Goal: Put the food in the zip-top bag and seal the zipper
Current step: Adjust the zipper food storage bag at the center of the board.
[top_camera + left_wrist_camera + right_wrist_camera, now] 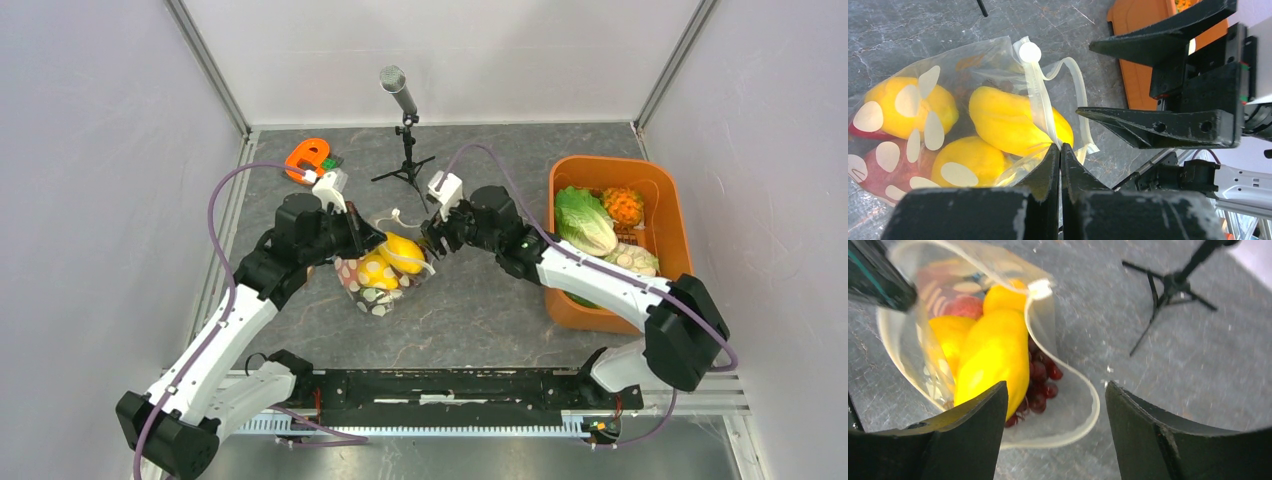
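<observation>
The zip-top bag (378, 280) lies mid-table, clear with white dots, its mouth open toward the right. Inside it is food: yellow pieces (1013, 122), a red piece (963, 306) and dark purple grapes (1044, 386). The zipper (1041, 107) runs as a whitish strip round the mouth and loops wide (1091, 407). My left gripper (1060, 146) is shut on the bag's mouth edge. Just right of the mouth, my right gripper (1055, 384) stands open with nothing between its fingers. More food, a green lettuce (585, 222) and an orange pineapple (624, 205), sits in the tub.
An orange tub (668, 195) stands at the right, beside the right arm. A microphone on a small black tripod (405, 150) stands just behind the bag. An orange object (305, 157) lies at the back left. White walls close in both sides.
</observation>
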Action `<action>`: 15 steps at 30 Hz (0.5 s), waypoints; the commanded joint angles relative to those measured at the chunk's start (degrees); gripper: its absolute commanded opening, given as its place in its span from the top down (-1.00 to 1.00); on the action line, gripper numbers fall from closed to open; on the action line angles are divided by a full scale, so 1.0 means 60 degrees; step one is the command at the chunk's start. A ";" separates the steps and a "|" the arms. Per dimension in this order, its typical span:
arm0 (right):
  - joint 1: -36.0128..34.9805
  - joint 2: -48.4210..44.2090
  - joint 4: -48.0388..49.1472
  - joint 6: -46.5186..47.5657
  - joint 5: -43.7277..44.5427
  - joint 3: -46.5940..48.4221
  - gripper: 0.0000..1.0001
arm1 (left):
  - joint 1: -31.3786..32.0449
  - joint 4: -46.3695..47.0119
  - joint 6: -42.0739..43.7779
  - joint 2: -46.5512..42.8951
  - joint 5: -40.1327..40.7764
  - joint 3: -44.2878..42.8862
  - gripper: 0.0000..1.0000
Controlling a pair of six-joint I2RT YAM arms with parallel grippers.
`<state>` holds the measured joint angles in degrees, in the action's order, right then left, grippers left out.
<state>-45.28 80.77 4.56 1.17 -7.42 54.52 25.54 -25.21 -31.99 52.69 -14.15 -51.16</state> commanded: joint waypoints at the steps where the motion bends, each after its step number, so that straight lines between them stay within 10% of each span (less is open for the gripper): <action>1: -0.0051 0.0616 0.0428 0.1786 -0.1557 0.0892 -0.48 | 0.0018 0.0291 -0.0048 0.0032 -0.0424 -0.0177 0.95; 15: -0.0353 0.1594 0.1255 0.3136 -0.0623 0.1284 -0.23 | 0.0010 0.0264 -0.0109 -0.0049 -0.0659 -0.0148 0.96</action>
<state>-47.37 89.86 6.98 16.97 -14.15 60.34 25.54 -25.23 -31.99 52.95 -16.03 -51.16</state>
